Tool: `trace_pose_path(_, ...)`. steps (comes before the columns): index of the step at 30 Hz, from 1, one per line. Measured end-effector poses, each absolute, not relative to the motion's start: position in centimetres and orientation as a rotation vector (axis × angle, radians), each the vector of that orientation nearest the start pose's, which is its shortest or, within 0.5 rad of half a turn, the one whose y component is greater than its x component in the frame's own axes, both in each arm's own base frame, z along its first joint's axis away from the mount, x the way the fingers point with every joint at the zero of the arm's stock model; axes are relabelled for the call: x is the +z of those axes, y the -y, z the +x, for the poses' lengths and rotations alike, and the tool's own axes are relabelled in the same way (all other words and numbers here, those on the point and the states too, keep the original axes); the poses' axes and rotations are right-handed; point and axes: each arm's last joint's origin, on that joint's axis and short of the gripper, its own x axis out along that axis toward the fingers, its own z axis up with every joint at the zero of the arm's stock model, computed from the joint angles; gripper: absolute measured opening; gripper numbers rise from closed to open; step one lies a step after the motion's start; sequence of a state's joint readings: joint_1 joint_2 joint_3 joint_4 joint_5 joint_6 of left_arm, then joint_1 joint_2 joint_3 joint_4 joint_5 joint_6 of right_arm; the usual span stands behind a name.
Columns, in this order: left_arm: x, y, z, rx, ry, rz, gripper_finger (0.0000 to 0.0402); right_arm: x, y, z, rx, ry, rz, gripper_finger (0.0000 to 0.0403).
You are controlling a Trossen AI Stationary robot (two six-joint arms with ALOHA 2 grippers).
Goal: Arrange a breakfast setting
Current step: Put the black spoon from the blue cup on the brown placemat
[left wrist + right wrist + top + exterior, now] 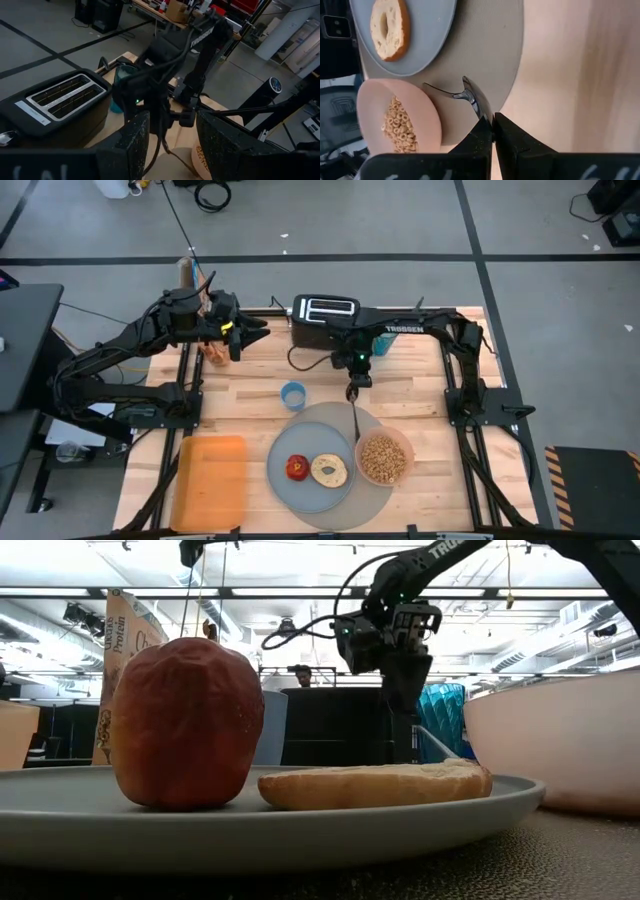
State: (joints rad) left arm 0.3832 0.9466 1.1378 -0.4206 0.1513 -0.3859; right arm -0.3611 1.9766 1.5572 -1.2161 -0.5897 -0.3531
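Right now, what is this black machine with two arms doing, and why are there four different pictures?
It is a robot with two arms at a wooden table. Each arm ends in a two-fingered tool. One camera looks down from above, one sits low at table height, and one rides on each wrist.

On the table lie a grey mat, a grey plate with a red apple and a bagel half, a pink bowl of cereal rings, a blue cup, a toaster and an orange tray.

The right tool is shut on a spoon, whose handle end points down at the mat beside the bowl. The left tool waits at the back, half open, holding nothing.
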Motion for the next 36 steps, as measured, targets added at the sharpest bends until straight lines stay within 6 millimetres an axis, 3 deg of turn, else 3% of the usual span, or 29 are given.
trace_pose_path(15,40.1,-6.7,17.7,0.272,-0.174,-0.447,0.0172,17.7,8.3,35.2,0.454,-1.365,0.566,0.0016)
trace_pose_path(32,40.1,-6.7,17.7,0.272,-0.175,-0.448,0.0172,17.4,5.8,35.9,0.509,-1.37,0.535,0.0017)
trace_pose_path(36,40.1,-6.6,17.7,0.268,-0.174,-0.462,0.0172,17.4,5.5,36.0,0.493,-1.375,0.519,0.0032)
